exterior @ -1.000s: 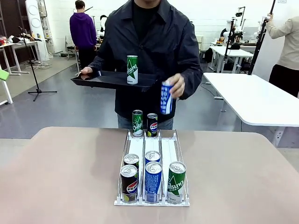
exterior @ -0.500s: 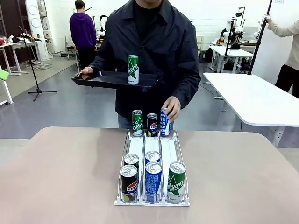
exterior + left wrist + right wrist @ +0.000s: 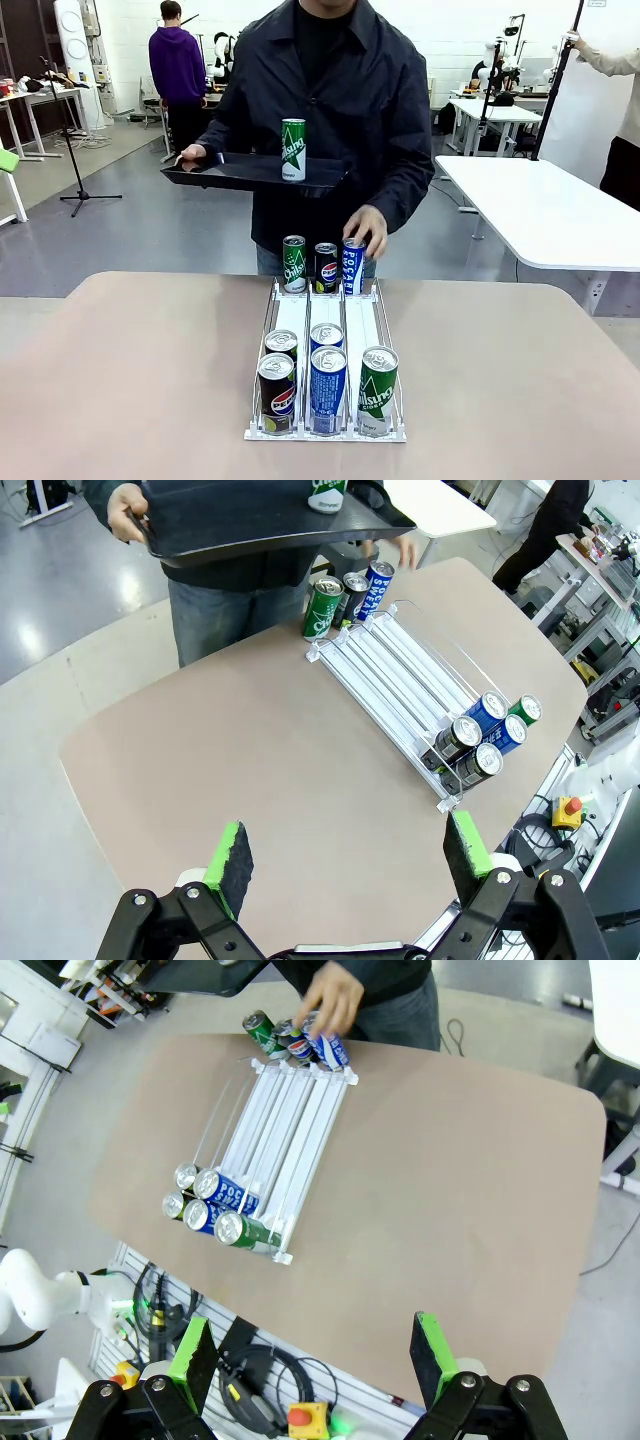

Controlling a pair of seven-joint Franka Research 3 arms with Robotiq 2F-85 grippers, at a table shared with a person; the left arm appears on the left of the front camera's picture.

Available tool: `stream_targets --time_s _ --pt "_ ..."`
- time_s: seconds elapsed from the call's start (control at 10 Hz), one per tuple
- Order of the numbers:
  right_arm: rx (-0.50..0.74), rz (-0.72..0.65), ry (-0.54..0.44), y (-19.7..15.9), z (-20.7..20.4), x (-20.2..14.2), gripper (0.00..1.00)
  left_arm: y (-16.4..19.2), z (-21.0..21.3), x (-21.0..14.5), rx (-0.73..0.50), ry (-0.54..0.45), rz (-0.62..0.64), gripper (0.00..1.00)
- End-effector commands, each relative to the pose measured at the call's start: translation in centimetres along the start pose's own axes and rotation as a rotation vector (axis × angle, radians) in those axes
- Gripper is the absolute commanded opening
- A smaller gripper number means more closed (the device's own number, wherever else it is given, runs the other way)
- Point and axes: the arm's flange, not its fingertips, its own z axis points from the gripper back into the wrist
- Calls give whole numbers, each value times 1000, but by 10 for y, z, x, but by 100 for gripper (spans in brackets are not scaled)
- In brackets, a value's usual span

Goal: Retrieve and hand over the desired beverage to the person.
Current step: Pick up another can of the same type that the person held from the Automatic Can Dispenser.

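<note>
The person [image 3: 330, 90] in a dark navy jacket stands at the table's far side and holds a black tray [image 3: 230, 175] with a green can [image 3: 293, 150] upright on it. The other hand [image 3: 367, 228] rests at the top of a blue can [image 3: 353, 266] at the far end of a white lane rack [image 3: 360, 325]. Beside that can stand a Pepsi can [image 3: 326, 267] and a green can [image 3: 294, 264]. Several cans [image 3: 328, 388] fill the rack's near end. My left gripper [image 3: 350, 850] and right gripper [image 3: 315, 1355] hang open and empty high above the table, well short of the rack [image 3: 395, 675] [image 3: 285, 1120].
The beige table [image 3: 150, 370] spreads wide on both sides of the rack. A white table [image 3: 540, 215] stands behind on the right. Two other people are in the background, one in a purple hoodie [image 3: 177, 65] and one at the right edge.
The person has brought the blue can down and stood it at the far end of the rack's right lane. The tray has shifted slightly right. My grippers stay open.
</note>
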Motion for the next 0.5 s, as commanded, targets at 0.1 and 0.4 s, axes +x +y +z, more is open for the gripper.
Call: stream_targets --time_s 0.1,0.4 --pt "18 14 -3 0 0 -1 100 2 1 -1 -14 -7 -21 100" --pt "18 14 -3 0 0 -1 100 -52 -19 46 25 184 -31 100"
